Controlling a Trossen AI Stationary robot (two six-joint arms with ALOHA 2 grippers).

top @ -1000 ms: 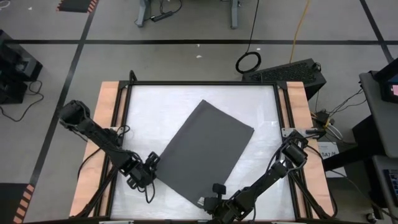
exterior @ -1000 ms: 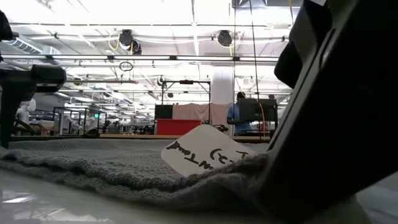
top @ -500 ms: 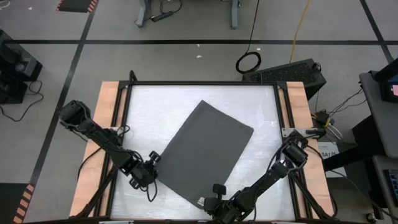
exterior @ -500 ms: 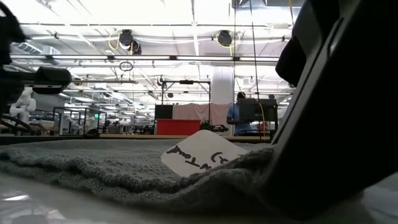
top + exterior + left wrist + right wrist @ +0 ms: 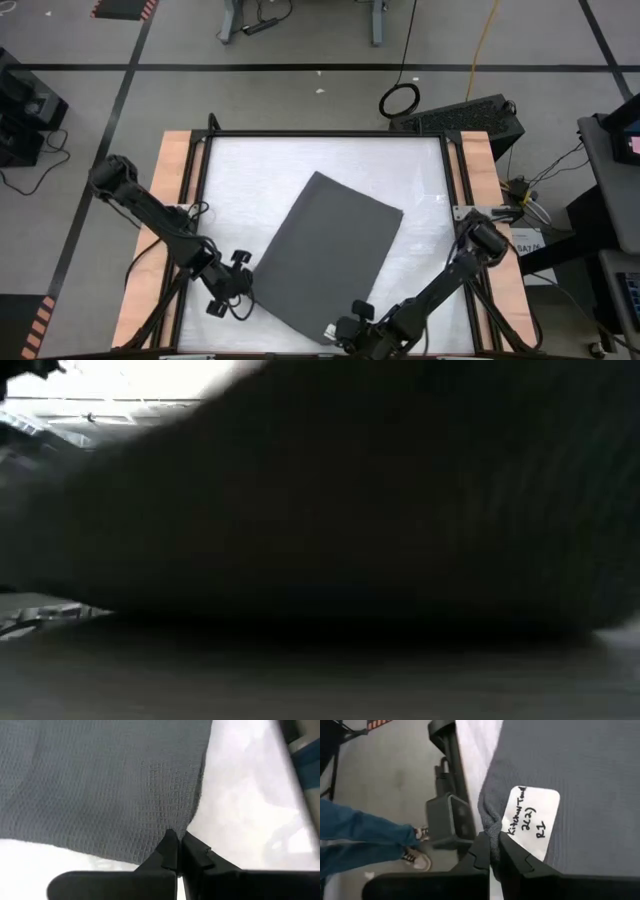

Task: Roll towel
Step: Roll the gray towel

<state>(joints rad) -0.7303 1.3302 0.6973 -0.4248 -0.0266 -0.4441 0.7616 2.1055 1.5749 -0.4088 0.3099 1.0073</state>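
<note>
The dark grey towel (image 5: pixel 325 250) lies slantwise on the white table, its far part flat on the table. My left gripper (image 5: pixel 248 285) is shut on the towel's near-left corner, and the left wrist view shows it (image 5: pixel 178 840) on that corner. My right gripper (image 5: pixel 333 335) is shut on the nearest corner, beside the white tag (image 5: pixel 530 817). In the low view the towel (image 5: pixel 380 490) fills almost the whole picture as a dark mass just above the table. My left gripper pinches the tip of the towel's near-left corner (image 5: pixel 187 822) between its two fingers, slanting down from the table's left side. The cloth spreads away from the fingers without a fold. My right gripper pinches the towel's nearest corner (image 5: pixel 490 827) between its two fingers, right beside the white tag. It comes slanting down from the near right. The cloth bunches into small creases at the fingers.
Wooden side rails (image 5: pixel 175 200) and a black frame border the white table (image 5: pixel 250 170). A small dark box (image 5: pixel 447 820) stands at the table's near edge, close to my right gripper. A person's leg and shoes (image 5: pixel 365 840) show on the floor beyond that edge.
Both grippers have risen, each with a near corner of the towel. The near edge has lifted off the table and now blocks the low view, where the tag showed before. The far part stays flat and has slid slightly toward the table's near-left.
</note>
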